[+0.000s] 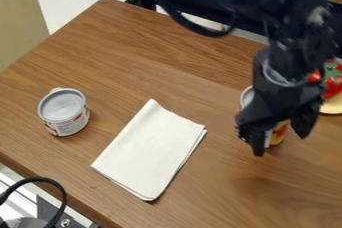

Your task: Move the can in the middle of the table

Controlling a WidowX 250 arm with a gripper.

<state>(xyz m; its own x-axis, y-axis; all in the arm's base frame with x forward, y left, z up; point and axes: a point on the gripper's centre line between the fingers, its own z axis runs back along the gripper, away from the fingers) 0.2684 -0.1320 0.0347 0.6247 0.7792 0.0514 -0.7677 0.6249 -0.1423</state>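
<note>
My gripper (281, 143) hangs at the right of the table with its fingers spread apart, open. Directly behind and partly between the fingers is a can (280, 132), mostly hidden by the gripper; a bit of its pale rim and a yellow-red label show. Whether the fingers touch it, I cannot tell. A second can (63, 106), short with a grey lid and a pale label, stands upright on the left part of the wooden table (167, 62).
A folded white cloth (150, 149) lies between the two cans. At the right edge, behind the arm, a yellow plate (332, 106) holds red and green items (332, 84). A black cable (50, 182) curves by the lower left table edge.
</note>
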